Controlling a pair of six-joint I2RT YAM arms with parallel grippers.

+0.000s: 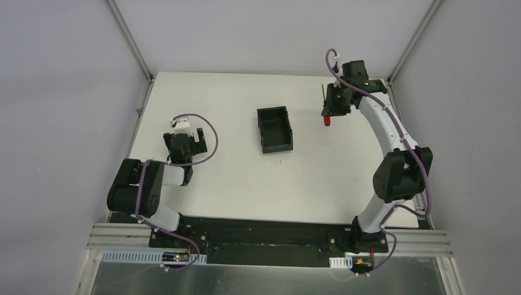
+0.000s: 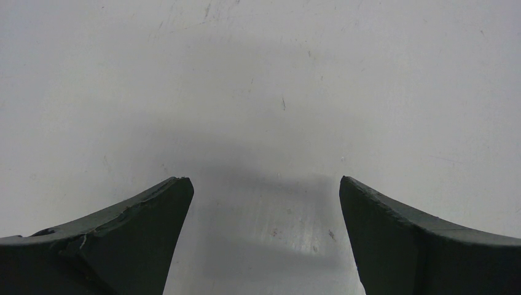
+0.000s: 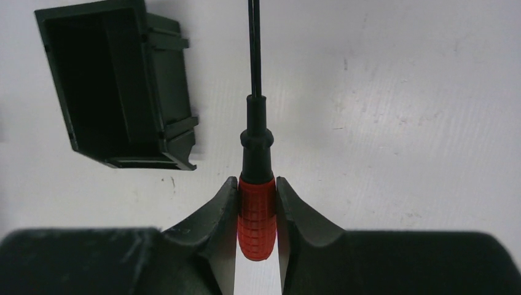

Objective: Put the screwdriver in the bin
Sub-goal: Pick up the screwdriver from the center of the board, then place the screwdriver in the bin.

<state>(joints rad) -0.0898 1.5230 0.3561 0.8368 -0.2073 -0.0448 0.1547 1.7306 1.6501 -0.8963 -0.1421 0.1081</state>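
Screwdriver (image 3: 257, 215) sits pinched in the right tool (image 3: 257, 184). The two dark fingers press against either side of the ribbed red handle, and the black collar and thin dark shaft stick straight out past the fingertips. From above, the red handle shows just under the right arm's wrist at the far right of the white tabletop (image 1: 215, 184), with the shaft pointing toward the far edge.

The bin (image 1: 273, 110) stands near the middle of the tabletop with its open top up. It is well apart from the screwdriver and to its left in the overhead view. The right wrist camera sees it at upper left, its dark inside facing the lens.

The left tool (image 2: 265, 184) is at the left side of the tabletop, close to its own base. Its fingers are spread wide apart — white tabletop shows between them.
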